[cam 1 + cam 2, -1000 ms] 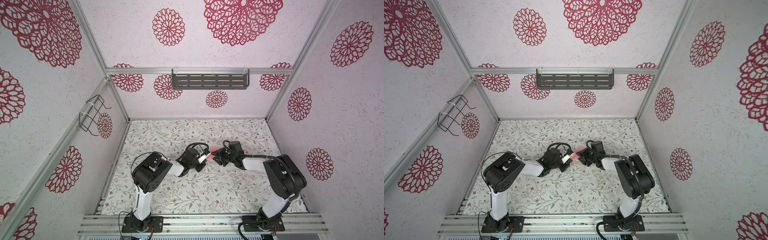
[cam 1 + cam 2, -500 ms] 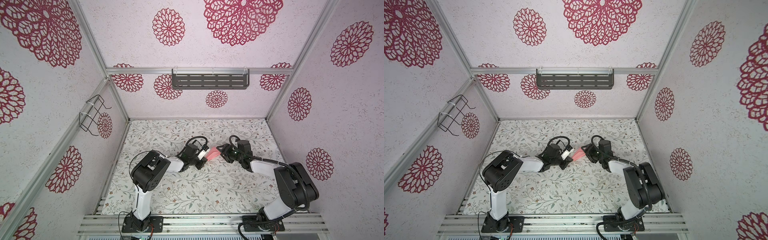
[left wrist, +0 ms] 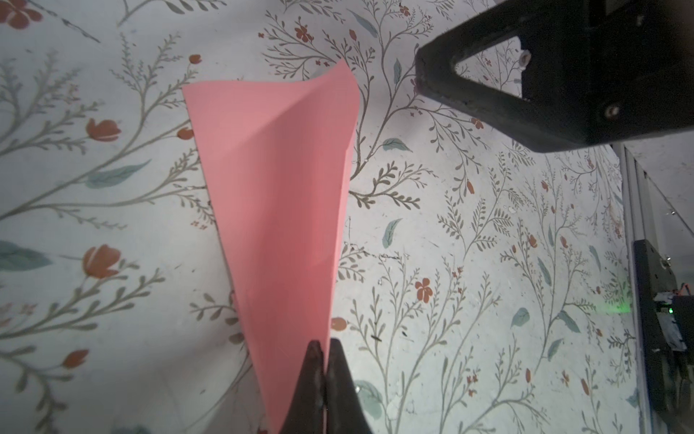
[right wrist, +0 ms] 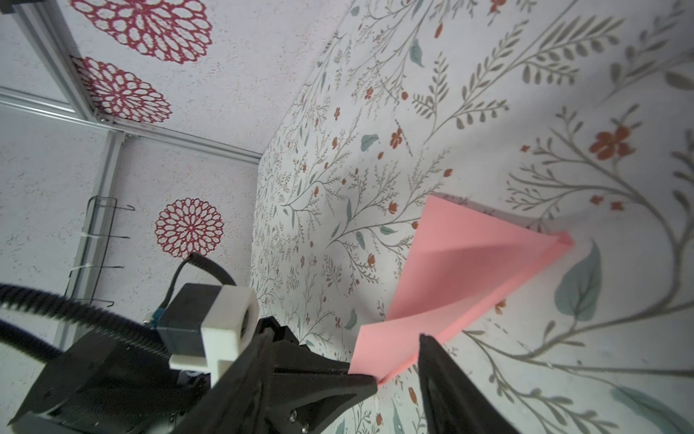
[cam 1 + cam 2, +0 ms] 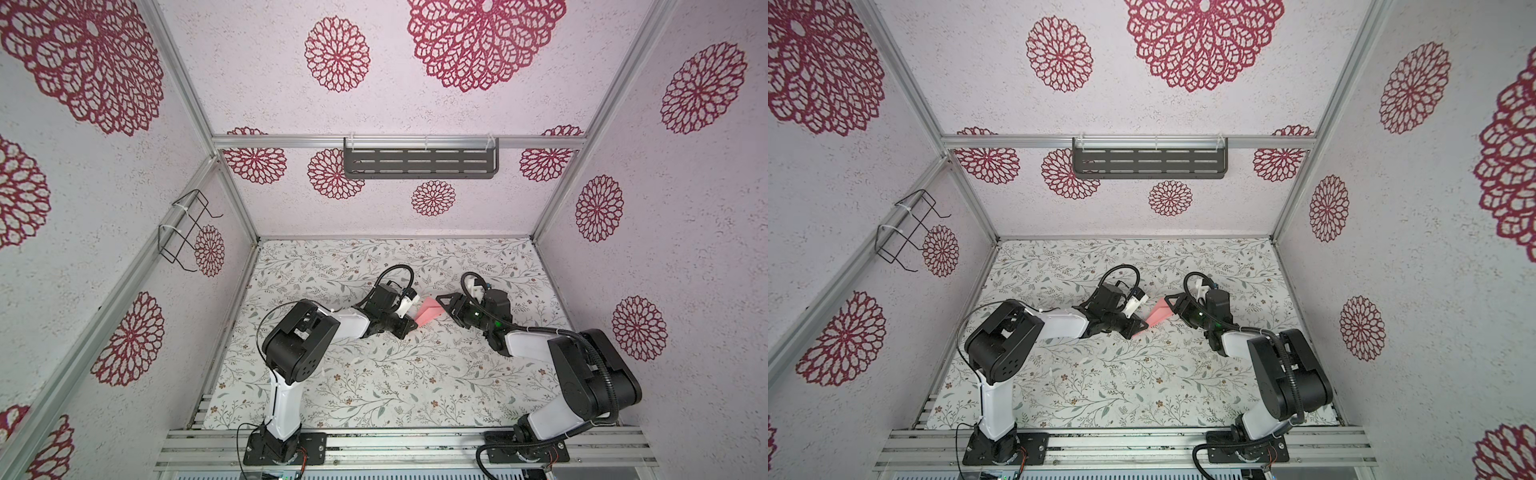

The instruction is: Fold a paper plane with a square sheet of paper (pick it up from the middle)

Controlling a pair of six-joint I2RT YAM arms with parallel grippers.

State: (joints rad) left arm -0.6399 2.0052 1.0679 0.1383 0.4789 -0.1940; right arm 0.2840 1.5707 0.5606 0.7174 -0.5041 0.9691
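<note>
- The paper plane (image 5: 430,314) (image 5: 1160,314) is found mid-table, a bit toward the back, right between the two grippers in both top views.
- It's a narrow, tapered salmon-pink dart shape with a crease running down its length (pretty clear in the left wrist view (image 3: 278,195)).
- The left gripper (image 5: 411,328) (image 5: 1142,328) is clamped tight on the narrow end. In its wrist view (image 3: 325,360) the two fingers are pressed together with only paper pinched between them.
- The same pinch is seen from the right wrist camera (image 4: 370,383), with the pointed end of the plane (image 4: 462,270) tucked into the left fingertips.
- The wide end is fanned out and curled up. A shadow is thrown on the floral tabletop (image 5: 374,374) beneath it, so that end is lifted off the surface. Whether the lower edge touches the table can't be told.
- The right gripper (image 5: 445,309) (image 5: 1173,309) is spread apart with nothing grasped.
- One right finger (image 3: 488,105) is seen just beside the wide end's corner, with a gap between them and no contact.
- In the right wrist view both of its own fingers (image 4: 447,383) are properly visible, one sitting close in front of the paper's edge.
- A dark slotted shelf (image 5: 419,163) is mounted on the back wall, and a wire basket (image 5: 185,232) on the left wall.
</note>
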